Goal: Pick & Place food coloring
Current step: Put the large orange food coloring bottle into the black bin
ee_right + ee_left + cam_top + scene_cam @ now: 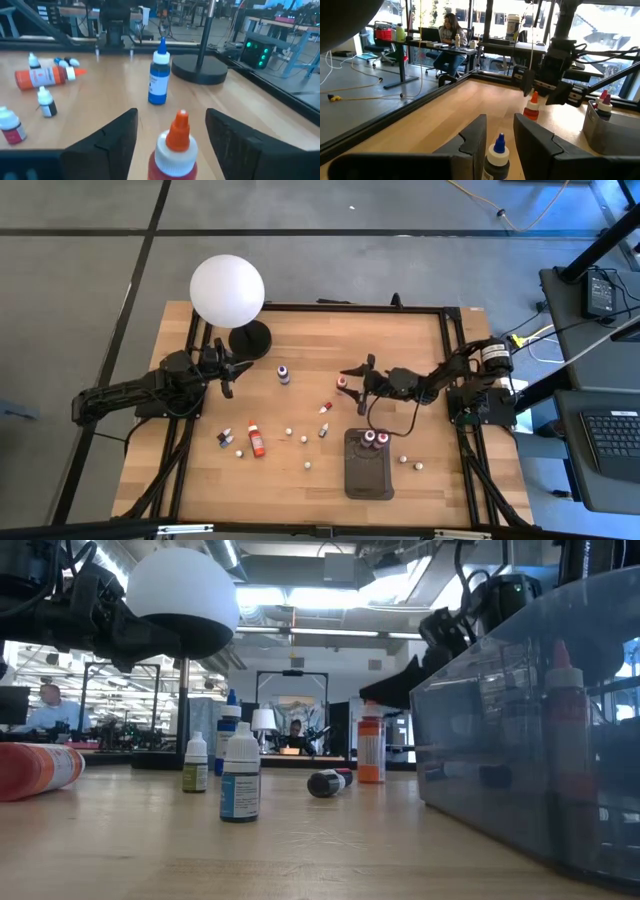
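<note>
While the white globe lamp (228, 290) stands at eleven o'clock on the table (300, 330), the grey tray (368, 470) at five o'clock holds one red-tipped and one purple-tipped bottle. At centre, the right gripper (352, 377) is spread around an upright orange-tipped bottle (172, 150); at nine o'clock, the left gripper (226, 372), fingers slightly parted, holds nothing.

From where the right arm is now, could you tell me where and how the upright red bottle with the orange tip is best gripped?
Grip the red bottle on its round body below the white collar, coming level from the right arm's side. It stands upright between the open right gripper fingers already, and the tapered orange tip would probably slip. The blue bottle stands clear beyond it.
</note>
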Available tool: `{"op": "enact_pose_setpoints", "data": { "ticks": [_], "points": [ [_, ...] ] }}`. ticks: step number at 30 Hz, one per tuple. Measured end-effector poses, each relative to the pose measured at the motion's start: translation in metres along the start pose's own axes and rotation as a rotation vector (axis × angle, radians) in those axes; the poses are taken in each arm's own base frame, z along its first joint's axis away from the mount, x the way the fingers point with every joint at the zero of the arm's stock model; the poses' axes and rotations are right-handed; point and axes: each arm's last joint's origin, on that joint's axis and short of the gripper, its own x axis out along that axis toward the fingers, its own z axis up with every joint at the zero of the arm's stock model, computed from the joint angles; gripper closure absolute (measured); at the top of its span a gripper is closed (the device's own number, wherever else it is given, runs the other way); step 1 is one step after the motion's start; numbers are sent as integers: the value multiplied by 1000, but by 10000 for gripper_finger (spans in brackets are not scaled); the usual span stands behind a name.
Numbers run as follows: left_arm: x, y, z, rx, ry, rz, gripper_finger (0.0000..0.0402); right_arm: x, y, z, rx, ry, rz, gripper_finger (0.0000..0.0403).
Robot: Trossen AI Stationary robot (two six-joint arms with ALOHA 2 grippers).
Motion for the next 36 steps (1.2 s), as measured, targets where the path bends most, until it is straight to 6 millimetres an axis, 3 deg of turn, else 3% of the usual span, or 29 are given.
{"op": "enact_pose_setpoints", "data": {
  "ticks": [5,11,15,22,26,32,36],
  "points": [
    [0,0,0,0,0,0,308,-2,-1,12,6,-44,-15,158],
    [0,0,0,-1,0,0,307,-11,-10,40,21,-68,-197,158],
    [0,0,0,-1,0,-1,311,-12,-13,66,-7,74,-231,158],
    [0,0,0,0,0,-2,309,-6,-15,126,-89,497,-217,158],
    [0,0,0,0,1,-2,310,-2,-14,154,-101,512,-143,158],
    [0,0,0,0,0,-3,309,0,-11,159,-137,504,159,158],
    [0,0,0,0,0,-3,307,5,-10,146,-156,545,193,158]
  ]
}}
